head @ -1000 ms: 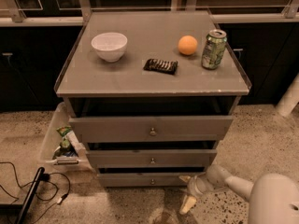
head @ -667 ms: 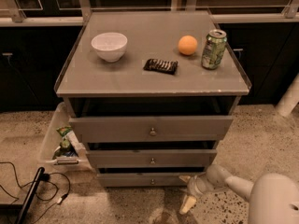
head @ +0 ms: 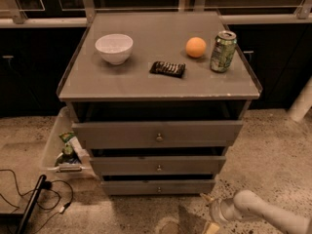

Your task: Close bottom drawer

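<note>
only your arm had shifted since a second earlier: your gripper [head: 209,212] hung in a different low spot by the speckled floor, and the drawers stood as before. the gripper sat at the end of the white arm [head: 263,212] coming in from the lower right, just off the right front corner of the bottom drawer [head: 136,187]. its two pale tips stood apart with nothing between them, so it was released. the upper tip lay very close to the drawer's corner, though you could not tell whether it touched.

the bottom drawer, a slim grey wooden front with a small round metal knob [head: 159,189], sat lowest of three, under the mid-sized grey drawer front [head: 126,165]. a dark strip showed above it. the widest grey drawer front [head: 117,133] stuck out furthest.

on the grey table [head: 97,82] you had a white bowl [head: 114,48], an orange [head: 196,47], a green drinks can [head: 223,51] and a dark snack packet [head: 167,68], all apart from one another. a pale bin [head: 50,147] with packets stood at the left side, and a black cable [head: 19,179] lay on the floor.
</note>
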Robot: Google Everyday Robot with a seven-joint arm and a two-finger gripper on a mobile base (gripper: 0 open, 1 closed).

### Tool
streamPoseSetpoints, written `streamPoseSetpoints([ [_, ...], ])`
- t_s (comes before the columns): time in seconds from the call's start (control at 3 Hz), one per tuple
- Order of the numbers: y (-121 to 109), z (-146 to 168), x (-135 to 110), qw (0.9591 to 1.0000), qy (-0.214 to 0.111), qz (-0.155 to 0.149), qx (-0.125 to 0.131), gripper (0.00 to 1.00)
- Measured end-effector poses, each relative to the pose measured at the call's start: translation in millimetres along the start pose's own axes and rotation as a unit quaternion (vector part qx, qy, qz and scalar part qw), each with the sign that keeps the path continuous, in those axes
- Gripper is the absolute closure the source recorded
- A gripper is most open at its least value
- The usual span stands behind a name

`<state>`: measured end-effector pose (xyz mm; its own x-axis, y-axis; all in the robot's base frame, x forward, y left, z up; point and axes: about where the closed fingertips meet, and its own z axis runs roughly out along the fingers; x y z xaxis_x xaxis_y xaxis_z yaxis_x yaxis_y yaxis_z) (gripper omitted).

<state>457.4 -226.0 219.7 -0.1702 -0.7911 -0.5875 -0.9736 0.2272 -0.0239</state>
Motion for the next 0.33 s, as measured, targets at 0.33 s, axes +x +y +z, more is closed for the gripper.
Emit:
streamPoseSetpoints([
  [0.33,32.8,-4.7,11.3,0.9998,-0.004,0.018,-0.010,0.00],
])
